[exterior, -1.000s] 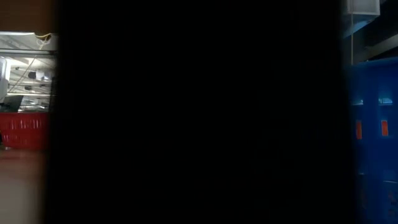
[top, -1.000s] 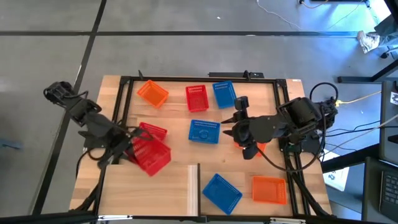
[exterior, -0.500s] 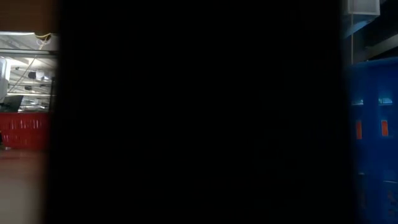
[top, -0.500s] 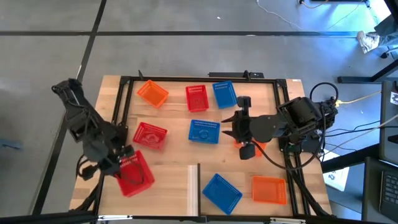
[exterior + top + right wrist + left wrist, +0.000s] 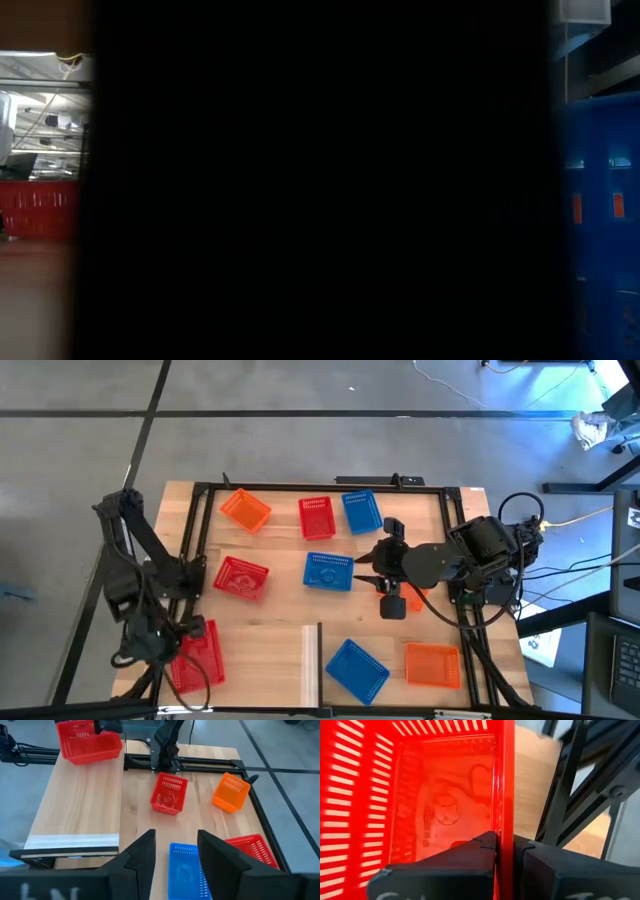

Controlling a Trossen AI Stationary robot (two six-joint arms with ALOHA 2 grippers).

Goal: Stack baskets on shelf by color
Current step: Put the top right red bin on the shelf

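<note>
My left gripper point(image 5: 176, 638) is shut on a red basket point(image 5: 197, 657), which hangs over the pale shelf point(image 5: 270, 660) at the table's near left corner. My right gripper point(image 5: 386, 586) stands open above the table's middle right, just right of a blue basket point(image 5: 328, 571), touching nothing. Flat on the table lie another red basket point(image 5: 241, 577), an orange one point(image 5: 245, 510), a red one point(image 5: 316, 517) and a blue one point(image 5: 361, 511) along the far edge. A blue basket point(image 5: 356, 668) and an orange one point(image 5: 433, 664) lie near the front edge. My left gripper pinches one side wall of the red basket at its rim point(image 5: 505, 822), with one finger point(image 5: 487, 842) inside the basket and the other point(image 5: 527, 849) outside. The fingers slant down from above. The basket hangs open side up, lifted clear above the shelf point(image 5: 80, 795).
Black frame bars point(image 5: 190, 550) run along the table's left, far and right sides, close to my left arm. Something dark blocks most of the low view. An orange thing point(image 5: 418, 596) shows partly under my right arm.
My left gripper has swung from the table's middle left toward the near left corner and sunk a little, carrying the red basket, which has turned about and now hangs over the shelf. My right gripper has rolled about its own line without leaving its place.
</note>
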